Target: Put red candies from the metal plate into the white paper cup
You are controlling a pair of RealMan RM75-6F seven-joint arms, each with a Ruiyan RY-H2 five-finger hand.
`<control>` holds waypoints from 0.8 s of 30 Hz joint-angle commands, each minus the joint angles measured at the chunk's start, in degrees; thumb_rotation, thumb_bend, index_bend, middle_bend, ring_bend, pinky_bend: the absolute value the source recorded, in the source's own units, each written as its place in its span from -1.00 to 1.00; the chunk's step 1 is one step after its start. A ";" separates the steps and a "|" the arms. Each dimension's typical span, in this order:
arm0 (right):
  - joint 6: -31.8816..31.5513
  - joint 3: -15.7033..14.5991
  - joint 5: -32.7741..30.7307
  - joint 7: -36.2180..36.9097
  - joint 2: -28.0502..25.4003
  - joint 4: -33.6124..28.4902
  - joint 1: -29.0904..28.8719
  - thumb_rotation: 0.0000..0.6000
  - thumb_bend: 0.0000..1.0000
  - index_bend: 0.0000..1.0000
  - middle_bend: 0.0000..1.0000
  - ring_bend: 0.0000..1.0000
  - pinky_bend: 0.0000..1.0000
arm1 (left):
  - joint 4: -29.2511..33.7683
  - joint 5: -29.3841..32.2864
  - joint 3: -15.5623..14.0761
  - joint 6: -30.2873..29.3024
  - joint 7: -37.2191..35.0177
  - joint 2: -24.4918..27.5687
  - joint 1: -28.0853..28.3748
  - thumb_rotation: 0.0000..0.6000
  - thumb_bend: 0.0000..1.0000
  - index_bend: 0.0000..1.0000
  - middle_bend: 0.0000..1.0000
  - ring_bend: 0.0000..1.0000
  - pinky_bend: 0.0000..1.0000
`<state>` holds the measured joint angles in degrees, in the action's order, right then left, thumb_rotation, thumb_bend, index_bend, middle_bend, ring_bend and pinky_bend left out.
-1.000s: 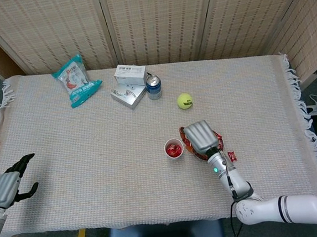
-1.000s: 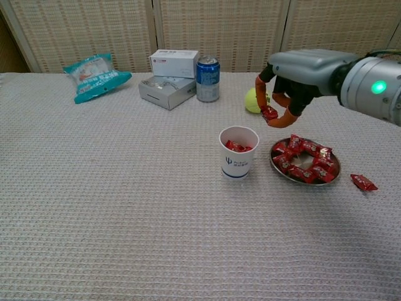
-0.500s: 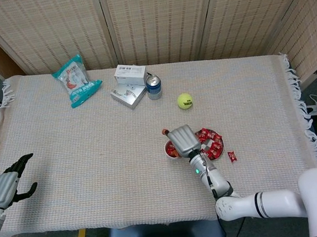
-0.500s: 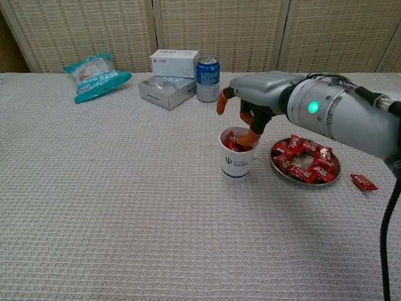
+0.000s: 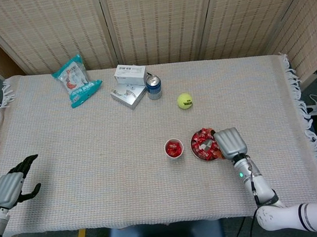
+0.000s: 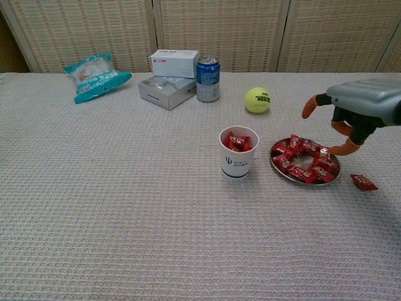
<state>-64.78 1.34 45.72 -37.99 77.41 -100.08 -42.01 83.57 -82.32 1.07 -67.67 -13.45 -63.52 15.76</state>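
— Where do we find the candies (image 6: 307, 162) now?

— Most lie heaped in the metal plate (image 6: 281, 170) on the table (image 6: 125, 207), and we see several more inside the white paper cup (image 6: 237, 160), which stands upright just beside the plate. One stray candy (image 6: 363, 182) lies on the cloth on the plate's far side from the cup.

— And our right hand (image 6: 351, 116)?

— It hovers above the plate's outer edge, fingers apart and curved downward, holding nothing that we can see.

— The left hand (image 5: 11, 184)?

— Low at the table's near corner, well apart from everything, fingers spread and empty.

— What else do we see?

— A tennis ball (image 6: 257, 100) behind the cup, a blue can (image 6: 208, 79) next to two boxes (image 6: 169, 78), one stacked on the other, and a teal snack bag (image 6: 95, 74) toward the far corner.
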 commanded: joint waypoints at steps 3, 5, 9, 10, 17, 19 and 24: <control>3.16 -2.97 1.99 2.84 -2.23 1.87 2.48 1.00 -0.63 -0.29 0.71 0.55 1.00 | 0.12 0.18 -0.08 0.58 0.53 -0.17 0.25 1.00 -0.22 -1.00 -0.90 -0.72 -0.51; 3.58 -3.97 2.20 2.31 -2.13 3.27 3.05 1.00 -0.63 -0.25 0.71 0.55 1.00 | 0.12 0.10 -0.10 0.54 0.67 -0.17 0.27 1.00 -0.22 -1.00 -0.90 -0.72 -0.51; 5.02 -4.74 1.22 2.10 -1.80 4.70 3.72 1.00 -0.63 -0.16 0.71 0.55 1.00 | -0.04 0.29 -0.07 0.75 0.75 -0.22 0.34 1.00 -0.22 -1.00 -0.90 -0.72 -0.51; 5.52 -4.86 0.74 1.93 -1.68 5.28 3.81 1.00 -0.63 -0.16 0.71 0.54 1.00 | -0.08 0.39 -0.07 0.91 0.85 -0.23 0.39 1.00 -0.21 -1.00 -0.90 -0.72 -0.51; 7.40 -4.64 -0.18 2.58 -0.61 8.03 4.28 1.00 -0.63 -0.19 0.71 0.54 1.00 | -0.06 0.62 -0.10 1.43 1.32 -0.39 0.61 1.00 -0.19 -1.00 -0.90 -0.72 -0.51; 7.53 -4.63 -0.10 2.64 -0.50 8.21 4.32 1.00 -0.63 -0.20 0.71 0.54 1.00 | -0.04 0.64 -0.10 1.46 1.37 -0.39 0.62 1.00 -0.18 -1.00 -0.90 -0.72 -0.51; 8.22 -4.18 0.60 2.99 1.04 10.02 4.42 1.00 -0.63 -0.21 0.71 0.54 1.00 | 0.12 0.95 -0.08 1.59 1.66 -0.24 0.61 1.00 -0.17 -1.00 -0.89 -0.72 -0.51</control>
<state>-56.73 -3.02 46.11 -35.12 78.04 -90.51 -37.62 83.69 -81.38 0.98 -66.08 -11.79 -63.75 16.37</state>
